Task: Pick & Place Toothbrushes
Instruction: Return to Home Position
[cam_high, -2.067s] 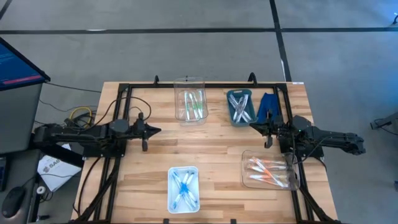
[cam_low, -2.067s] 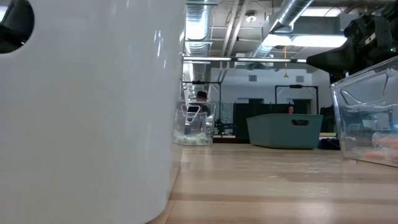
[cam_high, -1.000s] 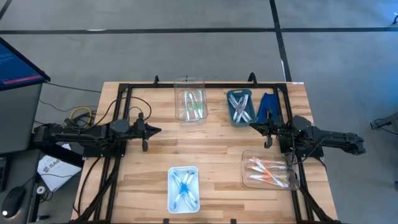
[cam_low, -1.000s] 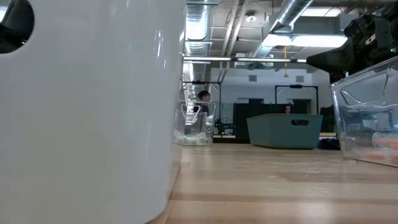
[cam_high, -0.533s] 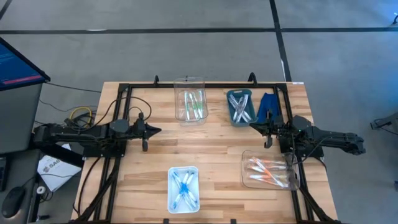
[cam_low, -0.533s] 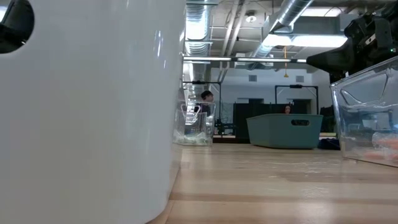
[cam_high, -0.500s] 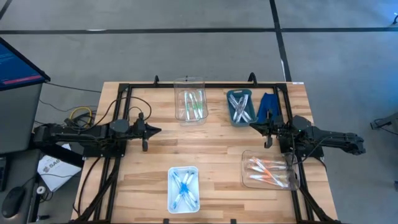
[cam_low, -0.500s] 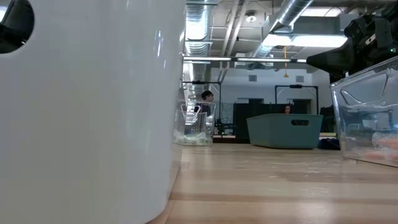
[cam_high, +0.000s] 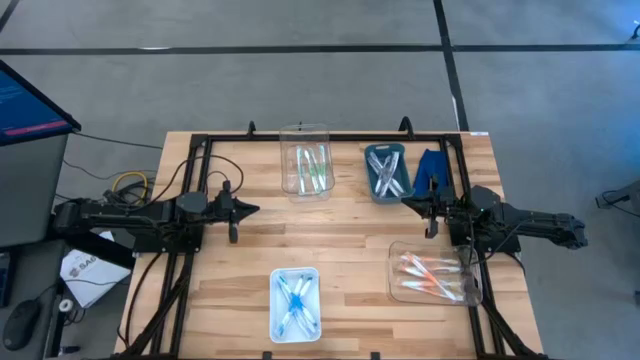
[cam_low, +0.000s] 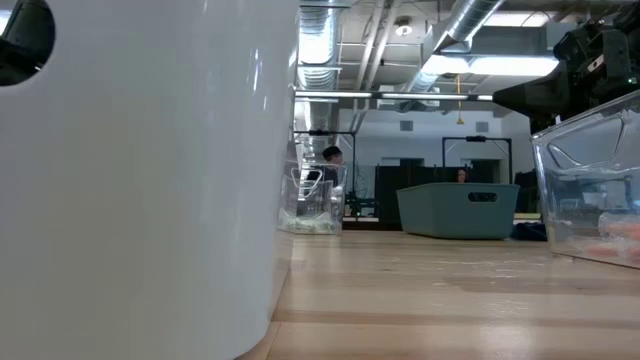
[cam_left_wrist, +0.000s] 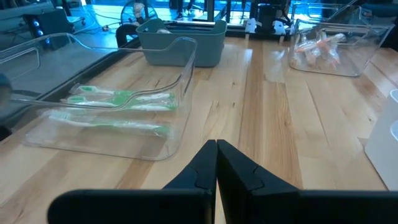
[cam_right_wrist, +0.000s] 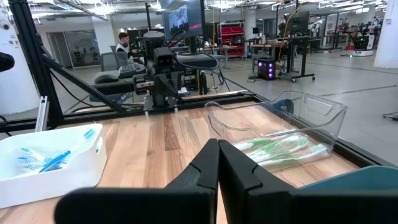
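High view: my left tool (cam_high: 248, 210) and right tool (cam_high: 410, 204), fingers together, empty, at home; toothbrushes (cam_high: 425, 270) binned, likely no further reach needed

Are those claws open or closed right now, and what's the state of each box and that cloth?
Left gripper: shut, holding nothing.
Right gripper: shut, holding nothing.
Far clear bin: open-topped, holds green toothbrushes.
Teal bin: open-topped, holds whitish toothbrushes.
Near clear bin: open-topped, holds orange toothbrushes.
White bin: open-topped, holds blue toothbrushes.
Blue cloth: folded, beside the teal bin.
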